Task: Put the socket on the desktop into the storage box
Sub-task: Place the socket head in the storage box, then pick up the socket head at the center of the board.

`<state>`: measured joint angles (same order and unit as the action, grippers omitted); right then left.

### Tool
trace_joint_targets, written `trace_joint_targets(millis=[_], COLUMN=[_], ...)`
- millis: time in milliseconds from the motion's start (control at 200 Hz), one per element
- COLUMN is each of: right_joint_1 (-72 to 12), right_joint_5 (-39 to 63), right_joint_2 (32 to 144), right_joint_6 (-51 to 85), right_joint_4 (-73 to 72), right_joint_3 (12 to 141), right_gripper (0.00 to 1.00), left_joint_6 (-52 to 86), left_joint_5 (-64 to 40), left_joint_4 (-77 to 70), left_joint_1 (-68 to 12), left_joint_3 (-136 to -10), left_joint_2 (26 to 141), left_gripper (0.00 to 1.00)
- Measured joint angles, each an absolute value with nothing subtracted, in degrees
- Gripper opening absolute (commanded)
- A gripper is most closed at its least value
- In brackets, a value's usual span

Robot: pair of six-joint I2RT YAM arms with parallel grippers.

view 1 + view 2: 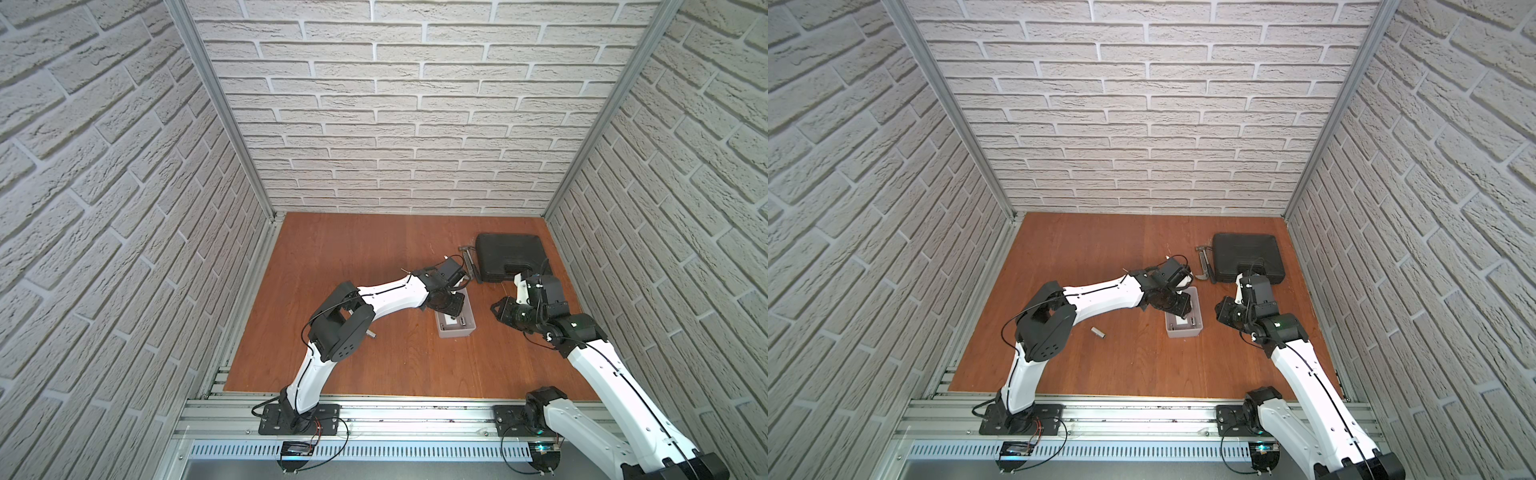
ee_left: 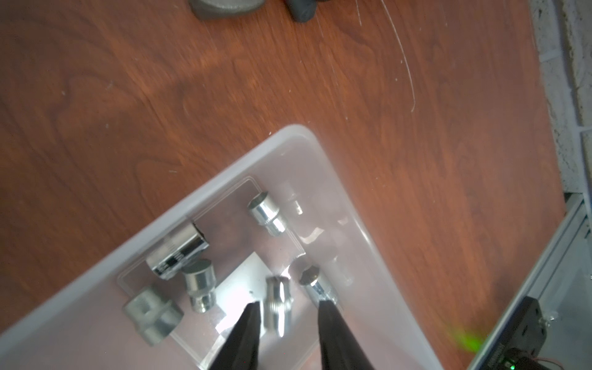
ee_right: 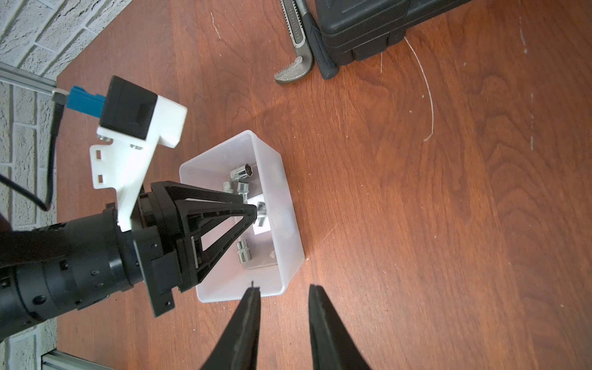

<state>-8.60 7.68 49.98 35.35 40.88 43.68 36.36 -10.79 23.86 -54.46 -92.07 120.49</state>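
1. My left pincer (image 2: 288, 306) hangs over the box (image 2: 224, 174) with its two fingers apart. A blurred socket (image 2: 278, 302) shows between them, and I cannot tell whether either finger touches it.
2. The box is pale and see-through. It stands on the bench (image 1: 374, 257) about midway across, a little right of centre, and has a white patch (image 2: 240, 286) on its floor.
3. Several other sockets (image 2: 177, 253) lie on their sides on the box floor. In the left wrist view one of them sits against the tip of one finger.
4. A stray socket (image 1: 1097, 332) lies on its side on the bench in a top view. It is left of the box, well apart from it, and close to the elbow of my left arm (image 1: 1046, 320).
5. My right pincer (image 3: 283, 288) has its fingers apart with nothing between them. It is to the right of the box, with its tips near the box's wall and clear of it.
6. A black case (image 1: 511, 255) lies closed at the far right of the bench.
7. A wrench (image 3: 294, 48) lies just to the left of the case, and its dark grip runs alongside the case's edge.
8. White brick-pattern walls (image 1: 415, 104) stand on the left, right and far sides of the bench.
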Motion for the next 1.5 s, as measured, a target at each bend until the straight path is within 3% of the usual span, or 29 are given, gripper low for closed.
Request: trace_joint_targets(millis=[285, 455, 710, 870, 1105, 1500], right_joint_1=[-8.60, -8.58, -8.86, -10.63, -16.67, -21.30], right_joint_5=[8.03, 9.21, 14.63, 16.03, 15.44, 12.64], right_joint_2=[49.91, 49.93, 51.55, 52.93, 55.66, 57.01], right_joint_6=[35.33, 35.18, 35.18, 35.40, 36.25, 37.17], right_joint_4=[40.47, 40.42, 37.71, 35.86, 33.65, 32.36], right_joint_3=[43.44, 43.44, 43.44, 43.44, 43.83, 44.47], right_gripper=[0.32, 0.32, 0.32, 0.32, 0.33, 0.33], left_joint_6=[35.94, 34.92, 32.62, 34.72, 38.00, 36.80], left_joint_5=[-10.04, -7.18, 0.30, 3.57, 4.16, 5.15], left_joint_4=[23.31, 22.17, 19.97, 21.08, 24.86, 25.80], left_joint_1=[-54.43, -54.43, -53.15, -48.14, -40.25, -40.14], left_joint_3=[-91.15, -87.77, -77.65, -71.33, -63.99, -67.31], left_joint_2=[116.99, 110.50, 97.06, 92.97, 92.42, 100.97], left_gripper=[0.44, 0.40, 0.39, 0.38, 0.39, 0.44])
